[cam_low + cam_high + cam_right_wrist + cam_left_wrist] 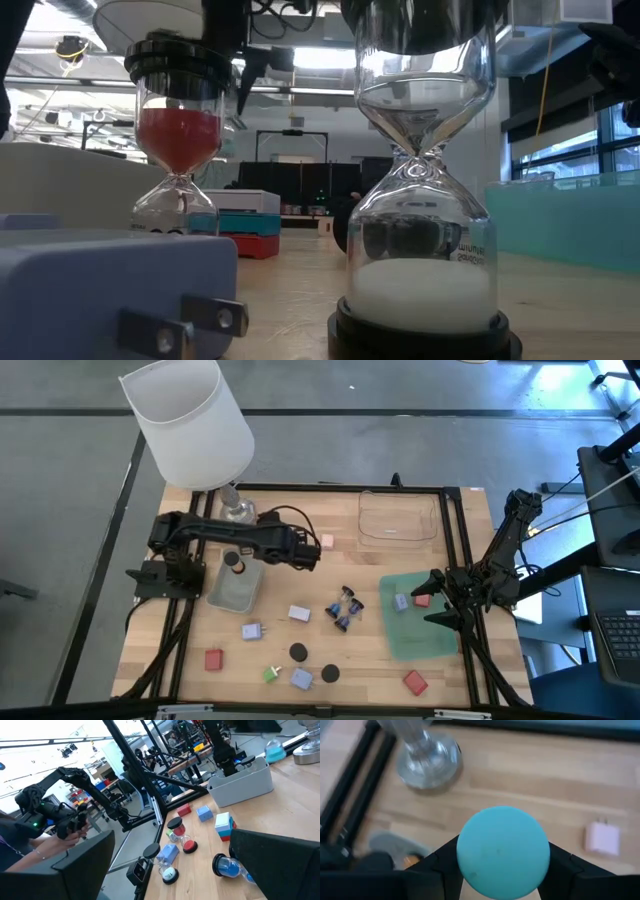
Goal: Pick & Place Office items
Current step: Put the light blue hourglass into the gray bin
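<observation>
Overhead, high view: left gripper sits over the middle of the tabletop, near the lamp; what it holds is hidden here. Right gripper rests over the green tray at the right edge, fingers spread, empty. Green tray holds two items, one lilac block and one red block. Clear tray near the far edge looks empty. Grey bin at the left holds one dark piece. Loose on the tabletop: red blocks, lilac blocks, a pink block, a green bit, sand timers.

Low view: two timers close up, one red-sanded, one white-sanded, plus a lilac plug block.

Left wrist view: fingers pinch a teal-sanded timer above the wood.

Right wrist view: own fingers wide, nothing between; scattered items beyond.

Progress, judged: early. Three placed, one in hand, about a dozen left.
</observation>
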`<control>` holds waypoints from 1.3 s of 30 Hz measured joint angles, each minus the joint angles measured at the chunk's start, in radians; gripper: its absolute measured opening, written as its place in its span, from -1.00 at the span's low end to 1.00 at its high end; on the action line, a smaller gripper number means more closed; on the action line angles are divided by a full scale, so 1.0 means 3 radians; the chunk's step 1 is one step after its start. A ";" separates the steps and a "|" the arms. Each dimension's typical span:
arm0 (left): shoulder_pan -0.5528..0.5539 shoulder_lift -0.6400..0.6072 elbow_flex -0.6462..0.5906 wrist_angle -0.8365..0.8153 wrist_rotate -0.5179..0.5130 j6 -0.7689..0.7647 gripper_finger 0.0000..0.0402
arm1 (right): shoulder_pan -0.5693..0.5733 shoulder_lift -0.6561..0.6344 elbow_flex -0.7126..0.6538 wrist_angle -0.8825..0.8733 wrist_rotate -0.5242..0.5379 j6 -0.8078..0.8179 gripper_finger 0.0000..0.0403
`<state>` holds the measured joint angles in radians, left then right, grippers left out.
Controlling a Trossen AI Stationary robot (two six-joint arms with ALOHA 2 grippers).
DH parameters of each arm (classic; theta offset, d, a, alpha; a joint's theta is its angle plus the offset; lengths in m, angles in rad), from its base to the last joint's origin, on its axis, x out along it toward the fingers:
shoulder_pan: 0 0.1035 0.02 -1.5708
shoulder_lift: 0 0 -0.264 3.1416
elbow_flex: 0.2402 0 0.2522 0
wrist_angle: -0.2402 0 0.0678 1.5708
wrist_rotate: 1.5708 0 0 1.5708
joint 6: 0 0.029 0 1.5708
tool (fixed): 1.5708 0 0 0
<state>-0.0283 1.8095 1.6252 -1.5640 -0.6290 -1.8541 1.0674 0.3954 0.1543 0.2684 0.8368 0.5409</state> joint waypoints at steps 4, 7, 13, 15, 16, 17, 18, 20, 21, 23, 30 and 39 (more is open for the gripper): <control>-0.0050 -0.0068 -0.0006 -0.0022 0.0132 -0.0009 -0.08 | 0.0000 0.0001 0.0000 -0.0001 0.0000 0.0001 0.99; -0.0080 -0.0156 -0.0006 -0.0023 0.0135 -0.0019 -0.08 | 0.0000 0.0001 0.0000 -0.0001 0.0000 0.0001 0.99; -0.0178 -0.0446 -0.0208 -0.0020 0.0306 0.0015 -0.08 | -0.0001 0.0001 0.0000 -0.0001 0.0000 0.0001 0.99; -0.0226 -0.0560 -0.0392 -0.0024 0.0397 -0.0134 -0.08 | 0.0001 0.0001 0.0000 -0.0002 0.0000 -0.0001 0.99; -0.0254 -0.0623 -0.0488 -0.0024 0.0454 -0.0255 -0.08 | -0.0001 0.0001 0.0000 -0.0001 0.0000 0.0000 0.99; -0.0287 -0.0685 -0.0582 -0.0026 0.0518 -0.0398 -0.08 | -0.0001 0.0001 0.0000 -0.0002 0.0000 0.0000 0.99; -0.0328 -0.0744 -0.0671 -0.0025 0.0578 -0.0546 -0.08 | 0.0000 0.0001 0.0000 -0.0002 0.0000 0.0001 0.99; -0.0426 -0.0833 -0.0817 -0.0031 0.0679 -0.0867 -0.06 | 0.0000 0.0001 0.0001 -0.0002 0.0000 0.0000 0.99; -0.0477 -0.0872 -0.0883 -0.0020 0.0710 -0.0993 -0.05 | 0.0000 0.0001 0.0000 -0.0001 0.0000 0.0001 0.99; -0.0580 -0.0934 -0.0995 -0.0030 0.0738 -0.1222 -0.03 | -0.0001 0.0001 0.0000 -0.0001 0.0000 0.0001 0.99; -0.0810 -0.0931 -0.1273 -0.0024 0.0638 -0.1628 -0.06 | 0.0000 0.0001 0.0000 -0.0001 0.0000 0.0001 0.99; -0.0809 -0.0608 -0.1391 -0.0023 0.0323 -0.1636 -0.04 | 0.0001 0.0001 0.0000 -0.0001 0.0000 -0.0001 0.99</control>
<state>-0.2710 1.6271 1.2079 -1.5709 -0.5321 -2.3448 1.0676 0.3958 0.1543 0.2680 0.8368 0.5407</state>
